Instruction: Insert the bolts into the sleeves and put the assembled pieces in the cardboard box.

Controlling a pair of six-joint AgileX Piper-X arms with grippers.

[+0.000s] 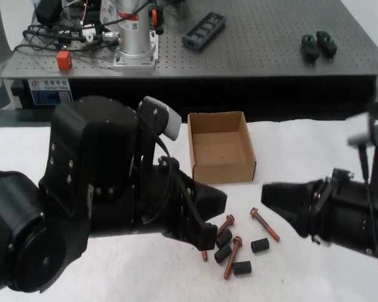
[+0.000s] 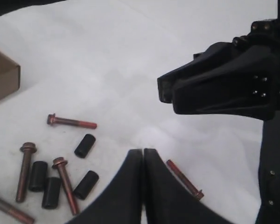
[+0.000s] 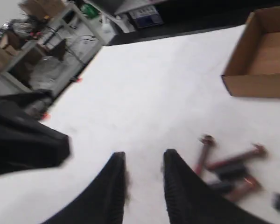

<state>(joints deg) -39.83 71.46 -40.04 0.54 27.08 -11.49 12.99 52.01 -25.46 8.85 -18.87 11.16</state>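
Note:
Several copper bolts (image 1: 264, 224) and short black sleeves (image 1: 259, 245) lie loose on the white cloth in front of the cardboard box (image 1: 220, 146). None of the bolts sits in a sleeve. My left gripper (image 2: 143, 151) hangs just above the pile, its fingers shut together with nothing between them; it also shows in the high view (image 1: 219, 200). One bolt (image 2: 184, 179) lies right beside its fingertips, and sleeves (image 2: 85, 145) lie close by. My right gripper (image 3: 144, 156) faces it from the other side, open and empty, and appears opposite the left one (image 2: 164, 89), off the cloth.
The box (image 3: 261, 60) stands open and empty behind the pile. A perforated metal bench (image 1: 252, 50) at the back carries a post, cables, a dark tray (image 1: 203, 30) and small black parts (image 1: 318, 44). White cloth (image 1: 302, 145) spreads around the box.

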